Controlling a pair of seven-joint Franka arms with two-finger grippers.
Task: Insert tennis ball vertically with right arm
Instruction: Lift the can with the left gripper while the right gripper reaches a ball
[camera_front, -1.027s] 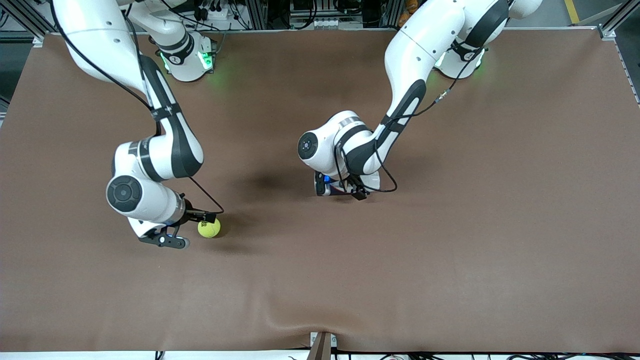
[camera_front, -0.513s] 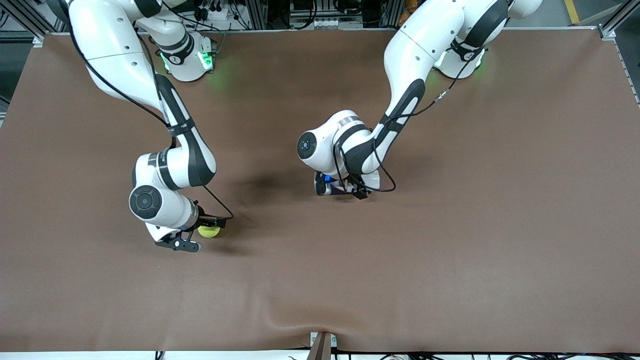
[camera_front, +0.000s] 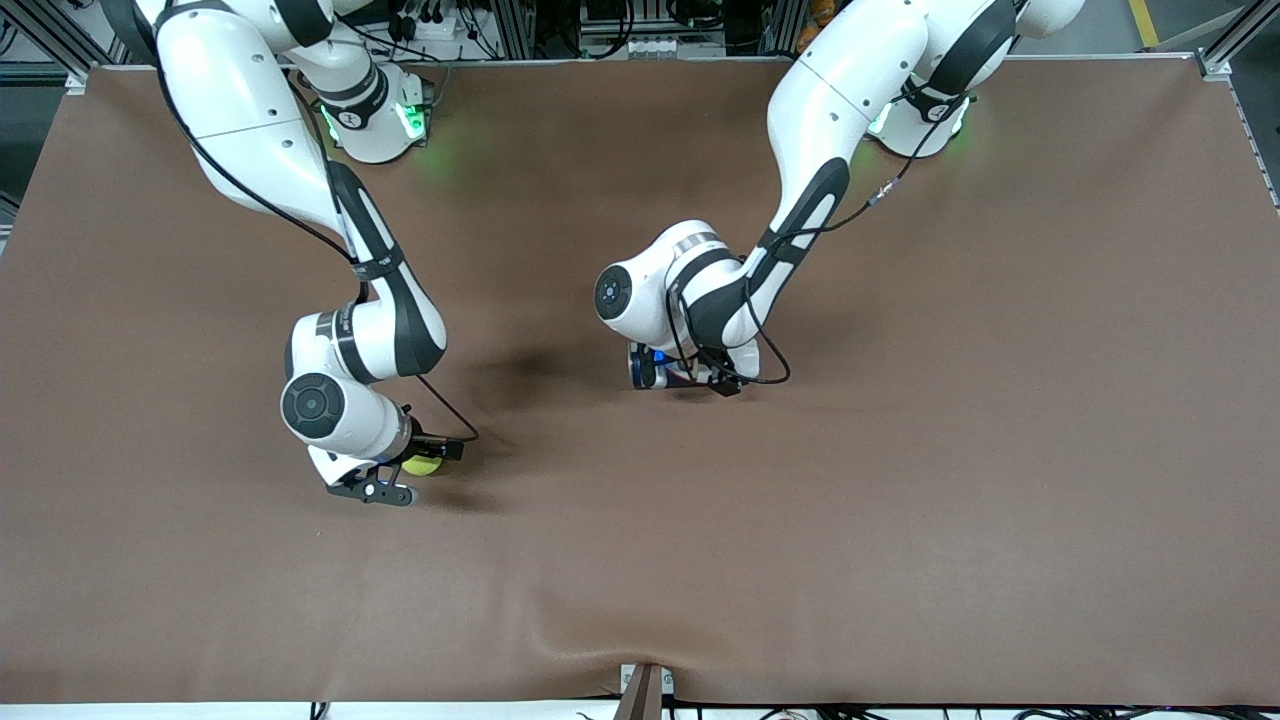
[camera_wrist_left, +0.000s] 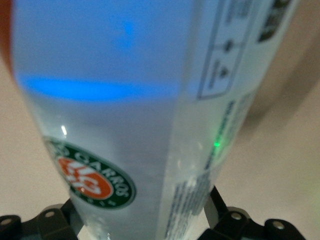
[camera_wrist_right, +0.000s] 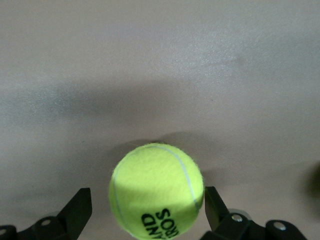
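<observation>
The fuzzy yellow-green tennis ball lay on the brown worktop between the spread fingers of the right claw, not yet clamped. The left claw was around a clear plastic ball tube; its grip I cannot tell.

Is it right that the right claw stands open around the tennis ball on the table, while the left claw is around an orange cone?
Not quite. The left claw is around a clear tennis ball tube, as the left wrist view shows. The right claw does stand open around the tennis ball on the table.
</observation>
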